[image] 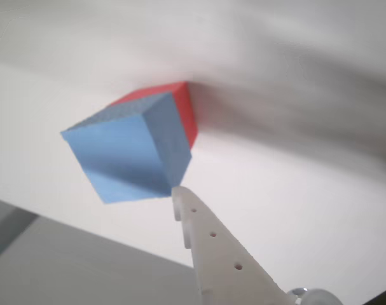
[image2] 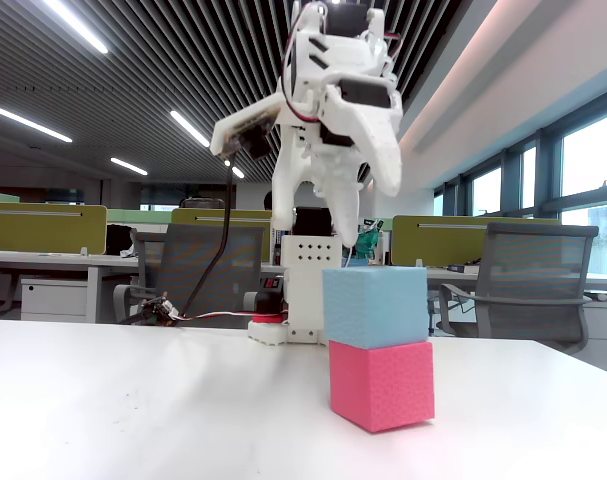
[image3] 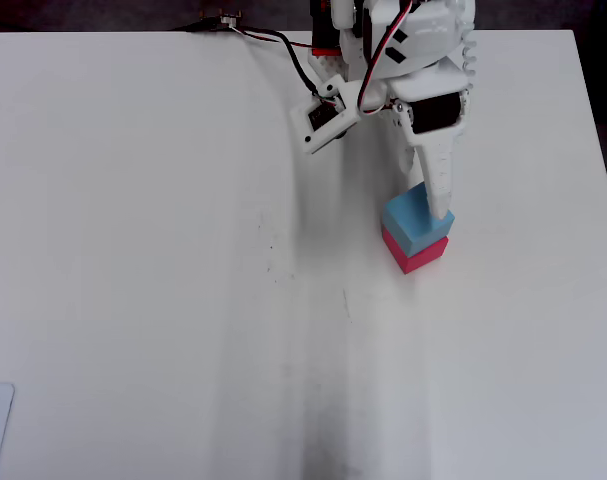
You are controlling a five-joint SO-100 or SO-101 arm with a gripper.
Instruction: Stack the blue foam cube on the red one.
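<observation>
In the fixed view, start at the far left and you see an open office behind your table: yellow-green desk partitions [image2: 43,228], strip lights [image2: 28,124] on a slatted dark ceiling, then a grey mesh chair [image2: 198,270] behind the arm. The white tabletop [image2: 133,410] runs across the whole foreground, faintly scuffed, and the overhead view shows a few small dark specks on it left of the stack. Moving right, the arm's white base [image2: 308,290] stands at the far edge of the table, with red and black wires [image3: 283,45] trailing off to the left in the overhead view. Just right of the base, the blue foam cube [image2: 375,305] sits on top of the red one [image2: 381,383], turned slightly so its edges do not line up with those below. Your gripper [image2: 338,215] hangs above the blue foam cube with its jaws parted and nothing between them; it has let go. In the wrist view one white finger [image: 212,241] points at the cube's near corner. Farther right are a second chair [image2: 533,280] and tall windows [image2: 583,165].
</observation>
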